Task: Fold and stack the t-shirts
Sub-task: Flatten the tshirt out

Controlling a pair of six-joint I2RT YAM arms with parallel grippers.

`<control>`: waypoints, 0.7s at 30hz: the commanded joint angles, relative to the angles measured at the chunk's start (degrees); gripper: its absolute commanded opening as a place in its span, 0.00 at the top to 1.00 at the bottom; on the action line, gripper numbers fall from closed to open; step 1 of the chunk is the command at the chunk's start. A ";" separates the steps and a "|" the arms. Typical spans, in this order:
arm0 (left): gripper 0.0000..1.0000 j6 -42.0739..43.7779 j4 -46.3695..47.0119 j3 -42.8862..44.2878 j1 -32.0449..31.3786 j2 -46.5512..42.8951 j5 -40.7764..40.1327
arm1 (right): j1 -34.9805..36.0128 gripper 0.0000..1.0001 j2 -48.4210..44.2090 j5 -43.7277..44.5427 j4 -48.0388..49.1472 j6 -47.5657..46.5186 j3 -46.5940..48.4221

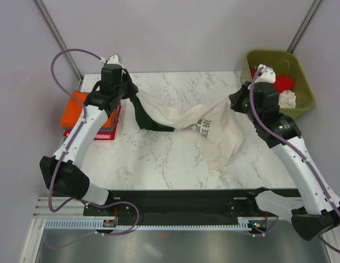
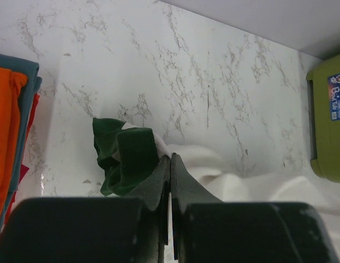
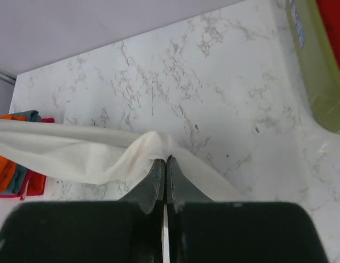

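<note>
My left gripper (image 2: 170, 160) is pinched shut on the dark green sleeve (image 2: 126, 159) of the cream t-shirt (image 1: 214, 123), and my right gripper (image 3: 165, 160) is shut on its cream edge. The shirt sags between them, from ten o'clock to two o'clock over the table (image 1: 159, 164). Both pinches look thin, so a hard stretch could pull one corner free and leave the shirt bunched.

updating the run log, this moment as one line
stage: cream t-shirt held at both ends | left gripper: jaws shut on green end | right gripper: jaws shut on cream end
</note>
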 commanded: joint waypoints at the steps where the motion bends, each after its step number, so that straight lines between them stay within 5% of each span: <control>1: 0.98 -1.05 -1.26 5.32 0.23 -10.01 -0.10 | -2.32 1.00 -1.32 -4.12 -6.01 -5.66 11.71; 12: 0.98 -1.48 -8.73 9.45 0.23 -30.67 -0.20 | -2.59 1.00 -16.86 3.89 -11.03 -7.79 20.62; 21: 0.98 -3.95 -10.85 10.61 0.23 -32.11 3.23 | -2.50 1.00 -20.58 7.76 -10.76 -8.04 22.12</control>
